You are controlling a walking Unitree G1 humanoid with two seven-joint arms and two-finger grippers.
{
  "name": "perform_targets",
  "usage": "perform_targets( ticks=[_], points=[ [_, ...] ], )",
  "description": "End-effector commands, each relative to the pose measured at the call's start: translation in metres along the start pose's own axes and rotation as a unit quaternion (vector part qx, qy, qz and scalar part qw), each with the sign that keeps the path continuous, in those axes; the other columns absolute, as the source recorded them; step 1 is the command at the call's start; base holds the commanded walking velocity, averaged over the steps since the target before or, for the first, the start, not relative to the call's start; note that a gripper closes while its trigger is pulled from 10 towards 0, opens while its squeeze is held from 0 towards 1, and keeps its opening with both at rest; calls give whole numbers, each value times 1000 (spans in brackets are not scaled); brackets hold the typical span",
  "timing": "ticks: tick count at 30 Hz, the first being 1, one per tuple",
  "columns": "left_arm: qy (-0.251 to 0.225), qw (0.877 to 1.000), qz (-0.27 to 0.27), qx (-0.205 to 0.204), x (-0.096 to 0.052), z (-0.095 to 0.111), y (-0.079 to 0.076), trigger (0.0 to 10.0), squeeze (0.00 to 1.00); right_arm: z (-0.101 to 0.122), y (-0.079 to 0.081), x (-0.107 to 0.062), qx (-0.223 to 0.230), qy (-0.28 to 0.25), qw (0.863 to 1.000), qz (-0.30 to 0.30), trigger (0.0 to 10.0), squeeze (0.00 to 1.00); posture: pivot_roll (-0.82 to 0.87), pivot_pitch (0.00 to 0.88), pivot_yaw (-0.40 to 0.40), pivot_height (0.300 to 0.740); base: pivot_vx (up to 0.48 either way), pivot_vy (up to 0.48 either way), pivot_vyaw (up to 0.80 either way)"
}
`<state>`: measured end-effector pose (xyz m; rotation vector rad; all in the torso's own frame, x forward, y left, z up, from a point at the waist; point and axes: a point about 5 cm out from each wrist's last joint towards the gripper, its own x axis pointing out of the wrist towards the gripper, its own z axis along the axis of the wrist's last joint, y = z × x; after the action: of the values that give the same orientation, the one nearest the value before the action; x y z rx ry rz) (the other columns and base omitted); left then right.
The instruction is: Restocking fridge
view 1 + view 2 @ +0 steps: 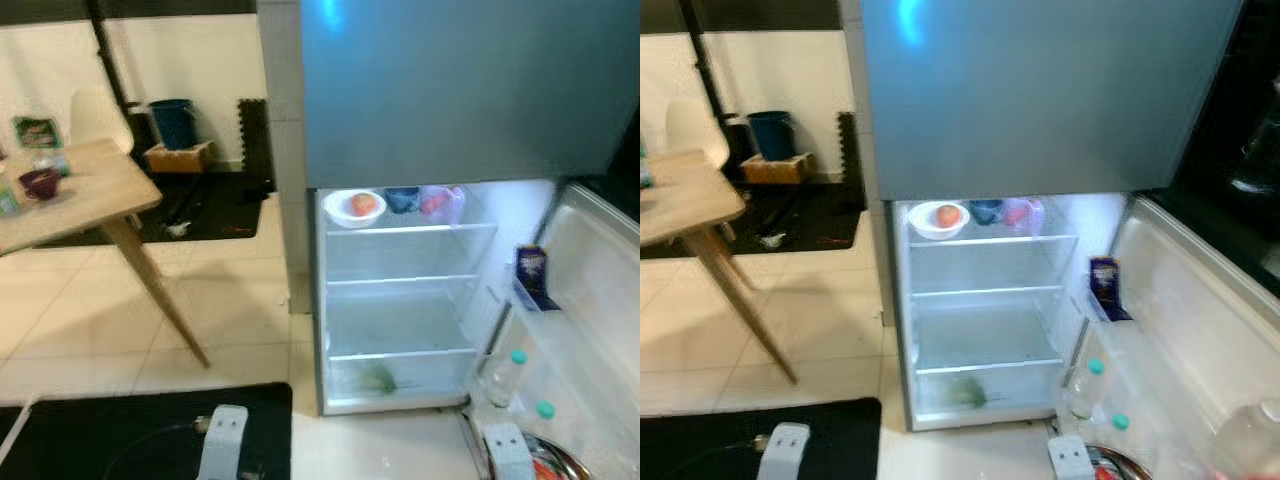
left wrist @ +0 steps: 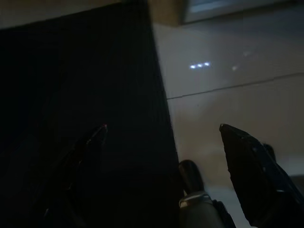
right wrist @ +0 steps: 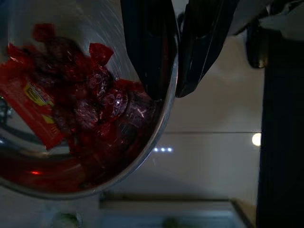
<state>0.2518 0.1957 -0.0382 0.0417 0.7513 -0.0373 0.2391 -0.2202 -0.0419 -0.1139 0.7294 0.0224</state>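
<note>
Left eye view: the fridge stands open ahead, its door swung out to the right. On the top shelf sit a white bowl with an orange-red fruit, a dark blue cup and a pink bagged item. A dark carton stands in the door rack, its print too blurred to read; two teal-capped bottles stand lower down. A wooden table is far left, and a black mat lies near left.

Left wrist view: the left gripper hangs over the mat's edge, fingers wide apart.

Right wrist view: the right gripper is clamped on the rim of a steel bowl of red-wrapped sweets, with a red packet whose yellow label is illegible.
</note>
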Motion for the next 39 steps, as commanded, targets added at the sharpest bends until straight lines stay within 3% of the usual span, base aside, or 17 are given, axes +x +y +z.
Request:
perform_targets(
  ticks=[1,13,25,39],
  points=[
    [2,1000,2,4,-1,-3,3,10000,0,-1,-2,-1,-3,2,1000,-5,10000,0,-82,89,40,740,0,0,0],
    [5,1000,-4,6,-2,-5,4,10000,0,-1,-5,-1,-3,2,1000,-8,10000,0,-85,87,51,740,0,0,0],
    [6,1000,-8,8,-2,-7,2,10000,0,-2,-5,-1,-5,2,1000,-6,10000,0,-85,79,51,740,0,0,-674],
    [4,1000,-5,5,-3,-7,3,10000,0,1,1,-1,-23,-8,999,21,10000,0,-80,86,48,740,0,0,0]
  ],
)
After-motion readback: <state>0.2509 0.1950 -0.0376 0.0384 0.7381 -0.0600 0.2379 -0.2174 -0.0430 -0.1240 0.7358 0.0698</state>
